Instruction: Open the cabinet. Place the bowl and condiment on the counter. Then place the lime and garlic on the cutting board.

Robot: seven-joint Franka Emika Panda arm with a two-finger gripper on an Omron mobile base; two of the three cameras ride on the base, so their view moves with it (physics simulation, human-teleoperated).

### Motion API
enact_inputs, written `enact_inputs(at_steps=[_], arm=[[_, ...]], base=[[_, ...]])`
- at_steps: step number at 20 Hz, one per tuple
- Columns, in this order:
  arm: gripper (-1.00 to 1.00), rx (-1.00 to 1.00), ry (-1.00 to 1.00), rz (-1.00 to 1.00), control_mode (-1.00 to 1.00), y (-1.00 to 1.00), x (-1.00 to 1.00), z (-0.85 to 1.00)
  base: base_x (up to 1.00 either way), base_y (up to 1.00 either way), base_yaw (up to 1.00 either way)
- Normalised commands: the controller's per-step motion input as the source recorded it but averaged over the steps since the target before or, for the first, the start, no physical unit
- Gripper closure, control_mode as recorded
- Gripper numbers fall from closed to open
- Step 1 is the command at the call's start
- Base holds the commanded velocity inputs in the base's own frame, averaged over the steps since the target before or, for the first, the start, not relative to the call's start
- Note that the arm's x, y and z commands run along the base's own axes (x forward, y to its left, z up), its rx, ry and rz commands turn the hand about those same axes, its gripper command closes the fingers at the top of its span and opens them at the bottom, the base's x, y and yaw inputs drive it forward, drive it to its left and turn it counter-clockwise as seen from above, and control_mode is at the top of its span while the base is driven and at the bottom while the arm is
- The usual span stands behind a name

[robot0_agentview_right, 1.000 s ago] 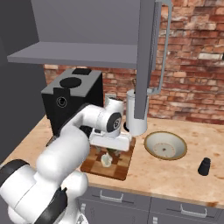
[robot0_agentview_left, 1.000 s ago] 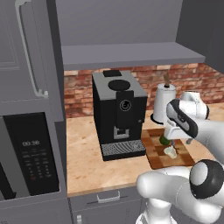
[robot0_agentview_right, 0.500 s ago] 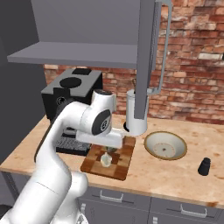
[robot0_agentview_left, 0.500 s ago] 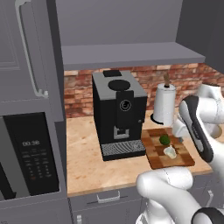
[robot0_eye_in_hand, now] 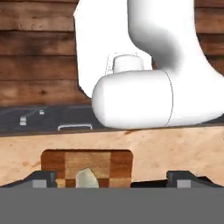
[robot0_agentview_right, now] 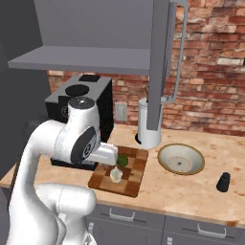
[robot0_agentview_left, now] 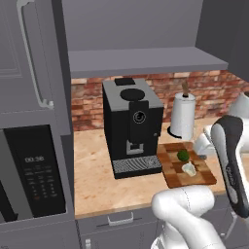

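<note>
Cutting board (robot0_agentview_right: 125, 171): lime (robot0_agentview_right: 123, 161) and garlic (robot0_agentview_right: 115, 175) on it, bowl (robot0_agentview_right: 181, 158) right of it. My gripper (robot0_eye_in_hand: 111, 178) spread wide, empty, above it.

Count: one lime (robot0_agentview_right: 123, 161), one garlic (robot0_agentview_right: 115, 175), one cutting board (robot0_agentview_right: 131, 180), one bowl (robot0_agentview_right: 181, 158), one condiment (robot0_agentview_right: 223, 182), one coffee machine (robot0_agentview_left: 132, 126), one paper-towel roll (robot0_agentview_left: 182, 116).
</note>
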Motion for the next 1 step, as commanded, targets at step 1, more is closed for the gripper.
enact_inputs(at_steps=[1], arm=[[-1.0, 0.0, -0.17, -0.08, -1.0, 0.31, -0.56, 0.58]], base=[[0.0, 0.0, 0.0]])
